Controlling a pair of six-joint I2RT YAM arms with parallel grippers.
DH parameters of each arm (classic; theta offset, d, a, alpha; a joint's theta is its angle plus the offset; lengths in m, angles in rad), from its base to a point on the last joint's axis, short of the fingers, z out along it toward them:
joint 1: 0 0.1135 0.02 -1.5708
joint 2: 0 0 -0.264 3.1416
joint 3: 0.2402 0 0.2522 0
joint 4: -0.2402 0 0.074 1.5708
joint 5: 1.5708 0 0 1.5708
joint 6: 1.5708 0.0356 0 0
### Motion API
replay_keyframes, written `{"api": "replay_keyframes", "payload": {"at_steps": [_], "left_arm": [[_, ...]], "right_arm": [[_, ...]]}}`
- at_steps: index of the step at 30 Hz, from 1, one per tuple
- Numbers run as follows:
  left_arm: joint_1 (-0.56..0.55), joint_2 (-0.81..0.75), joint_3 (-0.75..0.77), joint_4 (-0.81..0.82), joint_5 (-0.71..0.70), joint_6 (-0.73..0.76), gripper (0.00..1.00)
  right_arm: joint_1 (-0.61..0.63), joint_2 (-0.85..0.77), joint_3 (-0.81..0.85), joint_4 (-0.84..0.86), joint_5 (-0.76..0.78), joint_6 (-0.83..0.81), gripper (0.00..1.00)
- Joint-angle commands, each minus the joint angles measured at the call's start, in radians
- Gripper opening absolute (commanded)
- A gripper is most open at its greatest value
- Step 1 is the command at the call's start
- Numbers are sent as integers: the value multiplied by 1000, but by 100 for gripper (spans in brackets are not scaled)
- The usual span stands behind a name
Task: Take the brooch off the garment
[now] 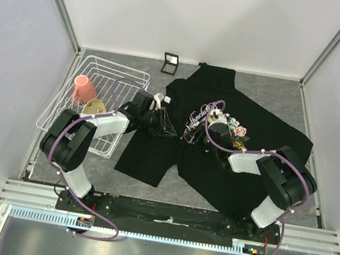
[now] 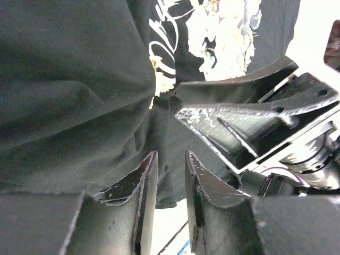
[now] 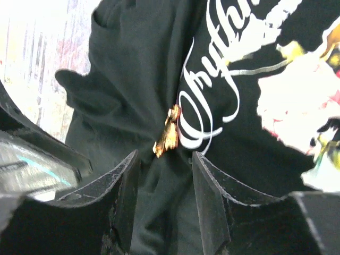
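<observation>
Right gripper (image 3: 164,159) jaws apart and empty, brooch (image 3: 167,133) pinned on shirt (image 3: 133,79) beside the white lettering (image 3: 212,101), just past its tips; left gripper (image 2: 171,156) jaws narrowly apart against cloth, can't tell if pinching.

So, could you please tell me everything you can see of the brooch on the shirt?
The brooch is a tiny golden-orange pin with a ragged, leaf-like outline and a shiny, metallic look; its detail is blurred. It sits on the black garment, right beside the white cursive lettering, where the cloth gathers into folds. Only the fabric appears to touch it. The right gripper is open below it in the wrist view, one finger to each side, not touching it.
</observation>
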Motion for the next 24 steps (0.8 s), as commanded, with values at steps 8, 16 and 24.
{"api": "replay_keyframes", "payload": {"at_steps": [8, 16, 24], "left_arm": [[-26, 39, 92, -9, 1, 39, 35], [-49, 78, 149, -37, -2, 43, 36], [-79, 125, 213, -77, -23, 42, 31]], "right_arm": [[-121, 67, 234, -231, -228, -156, 51], [-122, 111, 219, -149, -268, -158, 42], [-122, 100, 190, -145, -236, -165, 37]]}}
